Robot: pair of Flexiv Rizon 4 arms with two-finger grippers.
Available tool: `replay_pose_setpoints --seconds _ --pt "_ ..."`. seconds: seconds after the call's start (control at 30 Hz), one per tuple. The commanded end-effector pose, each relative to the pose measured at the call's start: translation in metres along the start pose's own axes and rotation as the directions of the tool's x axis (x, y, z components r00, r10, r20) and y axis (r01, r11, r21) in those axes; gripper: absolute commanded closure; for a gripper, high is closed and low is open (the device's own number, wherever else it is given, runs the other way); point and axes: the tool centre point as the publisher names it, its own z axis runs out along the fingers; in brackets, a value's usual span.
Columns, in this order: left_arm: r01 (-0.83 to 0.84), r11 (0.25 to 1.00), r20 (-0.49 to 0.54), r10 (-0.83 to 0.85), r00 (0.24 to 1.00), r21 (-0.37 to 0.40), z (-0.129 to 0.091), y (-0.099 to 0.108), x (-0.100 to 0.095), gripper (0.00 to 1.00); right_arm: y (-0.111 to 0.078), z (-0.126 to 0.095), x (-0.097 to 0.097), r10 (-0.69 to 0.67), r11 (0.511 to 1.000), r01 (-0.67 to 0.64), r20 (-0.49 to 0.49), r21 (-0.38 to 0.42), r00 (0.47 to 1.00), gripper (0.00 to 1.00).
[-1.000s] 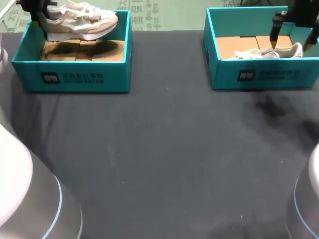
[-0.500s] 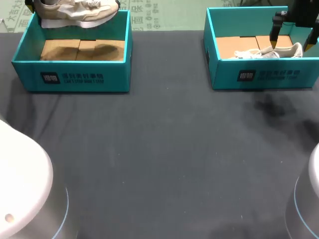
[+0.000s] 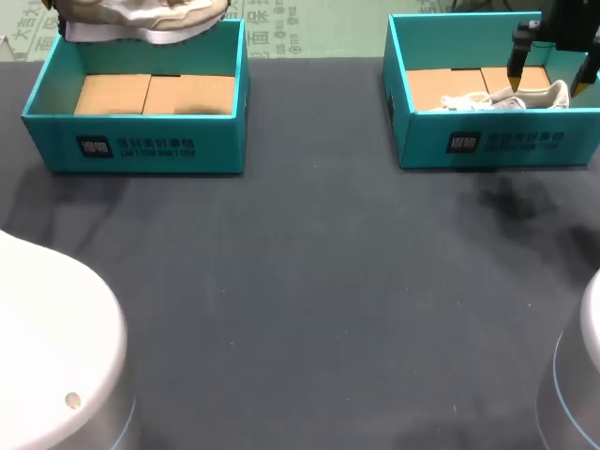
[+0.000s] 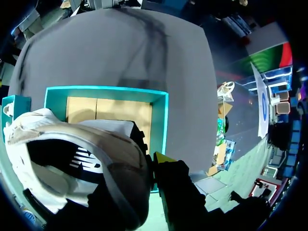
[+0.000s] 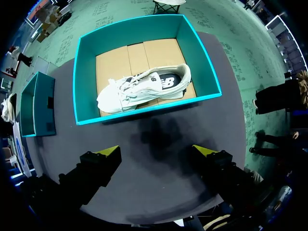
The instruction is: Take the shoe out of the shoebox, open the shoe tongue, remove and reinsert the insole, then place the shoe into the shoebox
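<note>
Gripping shoe (image 4: 72,159), left tool (image 4: 144,166) above shoebox (image 4: 160,115)

My right gripper (image 5: 158,152) hangs over the dark table (image 5: 231,120), fingers spread wide. At twelve o'clock ahead, a white shoe (image 5: 144,87) lies inside the teal shoebox (image 5: 149,111).

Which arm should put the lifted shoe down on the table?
Left, I think. The left gripper holds the beige shoe above the left shoebox. The right gripper hangs open over the table in front of the right shoebox, far off.
</note>
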Motion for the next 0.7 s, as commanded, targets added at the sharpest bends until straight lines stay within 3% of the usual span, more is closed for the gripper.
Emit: replay_pose_setpoints --seconds 0.03,0.37,0.7 --pt "0.005 0.976 -0.008 -0.007 1.000 -0.216 -0.017 -0.094 0.000 1.00 0.000 0.000 0.000 0.000 1.000 0.000 0.000 0.000 1.000 0.00" --pt "-0.029 0.967 -0.024 0.024 0.999 -0.254 -0.026 -0.170 -0.010 1.00 0.000 0.000 0.000 0.000 1.000 0.000 0.000 0.000 1.000 0.00" --pt "-0.063 0.958 -0.014 0.062 0.998 -0.279 -0.025 -0.241 -0.035 1.00 0.000 0.000 0.000 0.000 1.000 0.000 0.000 0.000 1.000 0.00"
